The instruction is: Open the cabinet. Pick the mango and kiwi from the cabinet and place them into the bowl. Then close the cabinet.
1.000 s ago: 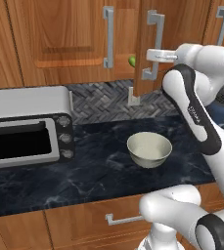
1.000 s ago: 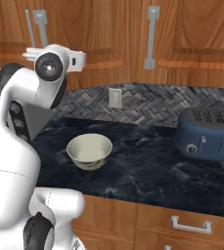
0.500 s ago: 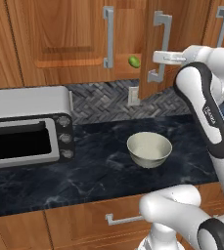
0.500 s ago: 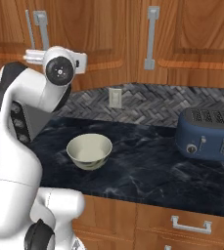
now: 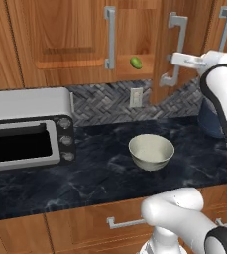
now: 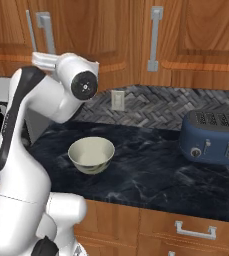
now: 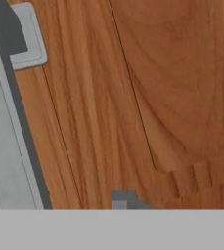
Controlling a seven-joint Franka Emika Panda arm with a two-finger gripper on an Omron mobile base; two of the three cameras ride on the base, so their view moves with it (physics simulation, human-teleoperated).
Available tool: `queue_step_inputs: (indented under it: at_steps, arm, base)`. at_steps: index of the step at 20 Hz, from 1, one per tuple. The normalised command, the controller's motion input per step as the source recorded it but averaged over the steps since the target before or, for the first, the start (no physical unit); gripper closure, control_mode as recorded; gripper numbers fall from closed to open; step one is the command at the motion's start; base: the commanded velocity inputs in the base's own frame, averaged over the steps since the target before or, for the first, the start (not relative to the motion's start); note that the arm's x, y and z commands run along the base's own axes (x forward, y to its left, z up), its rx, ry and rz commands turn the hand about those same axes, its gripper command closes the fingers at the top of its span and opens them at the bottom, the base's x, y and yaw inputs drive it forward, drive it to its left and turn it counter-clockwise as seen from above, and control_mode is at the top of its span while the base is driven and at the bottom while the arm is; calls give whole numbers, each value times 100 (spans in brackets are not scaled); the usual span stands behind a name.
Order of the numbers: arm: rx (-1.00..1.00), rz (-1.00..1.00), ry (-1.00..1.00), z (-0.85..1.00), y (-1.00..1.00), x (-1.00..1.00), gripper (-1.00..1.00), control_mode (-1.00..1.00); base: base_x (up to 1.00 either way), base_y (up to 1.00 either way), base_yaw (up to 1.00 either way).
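The cabinet has its left door shut and its right door swung partly outward. My gripper is at that door's grey bar handle, shut on it. In the gap between the doors the green mango rests on the bottom shelf. The kiwi is hidden. The off-white bowl stands empty on the dark counter below. In the right base view my gripper meets the handle above the bowl. In the hand view the handle runs close along the left, with one fingertip against the door's wood.
A silver toaster oven takes up the counter's left. A blue toaster stands at the right. A wall outlet sits on the tiled backsplash. The neighbouring door with one handle is shut. Low drawers run under the counter.
The right cabinet door has swung further outward with my gripper on its handle, moving to the right. The gap has widened and the mango shows more fully.
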Motion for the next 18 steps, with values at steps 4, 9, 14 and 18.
queue_step_inputs:
  at_steps: [4, 9, 14, 18]
  arm:
    - [13, 7, 0, 20, -63, -7, 100, -100]
    - [16, 7, 0, 41, -65, -5, 100, -100]
    - [18, 9, 0, 57, -69, -3, 100, -100]
    - [19, 9, 0, 64, -74, -12, 100, -100]
  base:
    - [0, 0, 0]
    - [0, 0, 0]
    - [0, 0, 0]
    - [0, 0, 0]
